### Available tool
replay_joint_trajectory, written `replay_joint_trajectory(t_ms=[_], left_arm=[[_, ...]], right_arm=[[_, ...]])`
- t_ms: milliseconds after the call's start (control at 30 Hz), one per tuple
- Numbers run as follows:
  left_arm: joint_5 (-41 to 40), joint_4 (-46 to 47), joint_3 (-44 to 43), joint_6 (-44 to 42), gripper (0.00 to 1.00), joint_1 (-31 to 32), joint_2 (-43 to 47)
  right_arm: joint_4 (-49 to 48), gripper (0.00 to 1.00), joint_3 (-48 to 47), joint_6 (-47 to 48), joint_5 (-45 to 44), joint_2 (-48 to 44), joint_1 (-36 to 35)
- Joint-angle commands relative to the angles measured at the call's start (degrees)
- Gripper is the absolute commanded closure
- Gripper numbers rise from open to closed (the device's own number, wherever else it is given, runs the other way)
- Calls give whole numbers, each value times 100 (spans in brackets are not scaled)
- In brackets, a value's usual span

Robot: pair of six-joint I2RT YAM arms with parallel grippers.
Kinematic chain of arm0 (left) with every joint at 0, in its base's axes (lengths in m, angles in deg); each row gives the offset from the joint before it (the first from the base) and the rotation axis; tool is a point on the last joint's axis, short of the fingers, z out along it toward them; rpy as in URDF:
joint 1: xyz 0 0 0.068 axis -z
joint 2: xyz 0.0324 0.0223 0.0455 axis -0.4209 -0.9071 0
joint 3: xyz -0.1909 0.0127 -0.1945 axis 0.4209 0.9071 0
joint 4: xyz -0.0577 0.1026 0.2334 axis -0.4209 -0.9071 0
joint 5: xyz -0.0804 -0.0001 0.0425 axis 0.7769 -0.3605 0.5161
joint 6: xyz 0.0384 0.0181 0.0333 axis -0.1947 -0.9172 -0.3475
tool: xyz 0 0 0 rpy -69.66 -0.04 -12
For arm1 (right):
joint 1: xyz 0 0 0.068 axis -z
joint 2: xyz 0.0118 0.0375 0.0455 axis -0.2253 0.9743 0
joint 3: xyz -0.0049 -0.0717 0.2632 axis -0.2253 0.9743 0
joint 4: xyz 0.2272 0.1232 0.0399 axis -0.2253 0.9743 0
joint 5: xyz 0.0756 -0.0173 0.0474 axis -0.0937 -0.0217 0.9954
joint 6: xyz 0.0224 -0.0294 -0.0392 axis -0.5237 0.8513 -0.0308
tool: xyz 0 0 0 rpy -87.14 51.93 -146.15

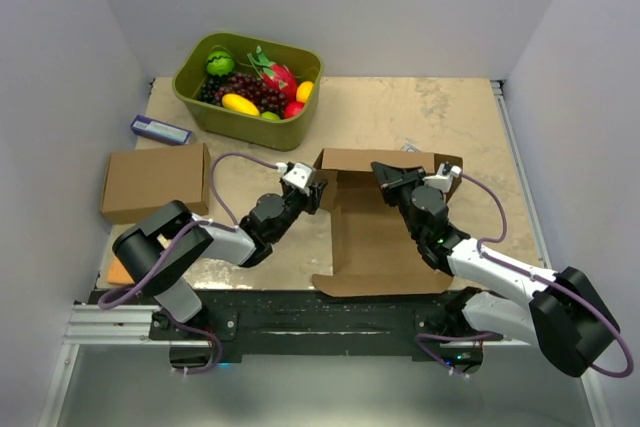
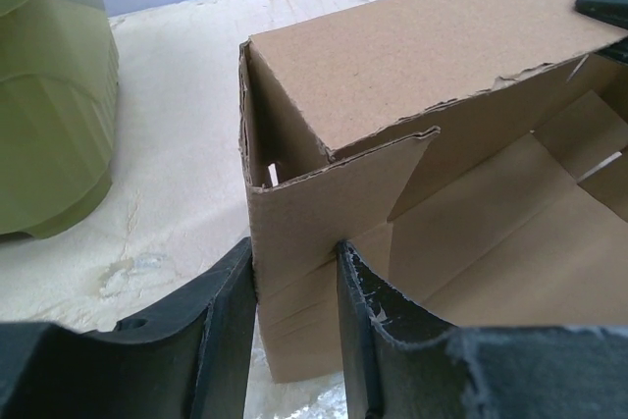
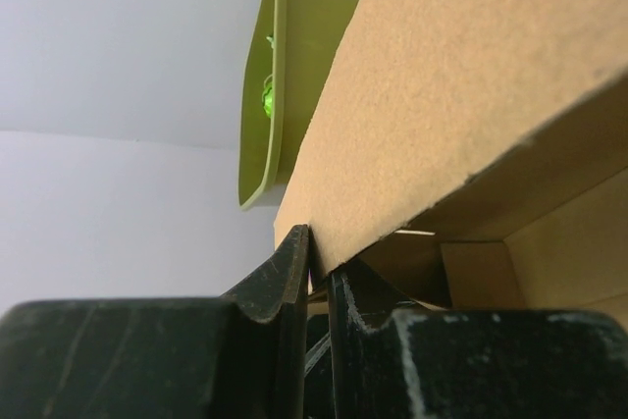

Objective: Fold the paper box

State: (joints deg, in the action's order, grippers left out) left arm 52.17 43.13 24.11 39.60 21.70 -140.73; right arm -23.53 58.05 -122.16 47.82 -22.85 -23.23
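The paper box (image 1: 375, 237) lies open in the middle of the table, its back wall raised and its front panel flat toward the arms. My left gripper (image 1: 312, 187) is shut on the box's upright left side wall (image 2: 294, 213), with cardboard filling the gap between its fingers (image 2: 231, 291). My right gripper (image 1: 385, 175) is shut on the edge of the raised back wall (image 3: 451, 76), pinching it thinly between its fingertips (image 3: 294, 262). In the left wrist view the inside of the box (image 2: 510, 242) shows, with a corner tab folded inward.
A green tub (image 1: 248, 87) of fruit stands at the back left and shows in both wrist views (image 2: 49, 95) (image 3: 285, 66). Another brown cardboard box (image 1: 155, 180) lies at the left, with a small blue packet (image 1: 160, 130) behind it. White walls close in on both sides.
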Motion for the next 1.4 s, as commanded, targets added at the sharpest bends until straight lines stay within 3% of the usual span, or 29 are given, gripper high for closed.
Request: replay_joint_trajectory(t_ms=[0,233,467,833,933,1067,1167,1367], left_arm=[[-851,407,-373,-149,72,87,-217],[-1010,530,-549,-237,72,262,-463],[-492,1118,-558,-264,71,430,-674],[-299,1189,-576,-395,71,421,-842],[-185,1181,-541,-509,71,421,-798],[-105,1154,-514,-527,71,421,-789],[-79,1163,-497,-545,71,421,-789],[-79,1172,-461,-562,71,421,-736]], right_arm=[[357,86,59,181,287,15,-110],[260,86,42,129,340,128,-110],[216,86,42,111,419,190,-110],[469,82,95,225,376,-160,-110],[760,71,182,251,9,-670,-102],[1156,46,148,418,-257,-1145,-49],[1183,38,33,507,-56,-1049,179],[410,32,-19,515,524,-505,821]])
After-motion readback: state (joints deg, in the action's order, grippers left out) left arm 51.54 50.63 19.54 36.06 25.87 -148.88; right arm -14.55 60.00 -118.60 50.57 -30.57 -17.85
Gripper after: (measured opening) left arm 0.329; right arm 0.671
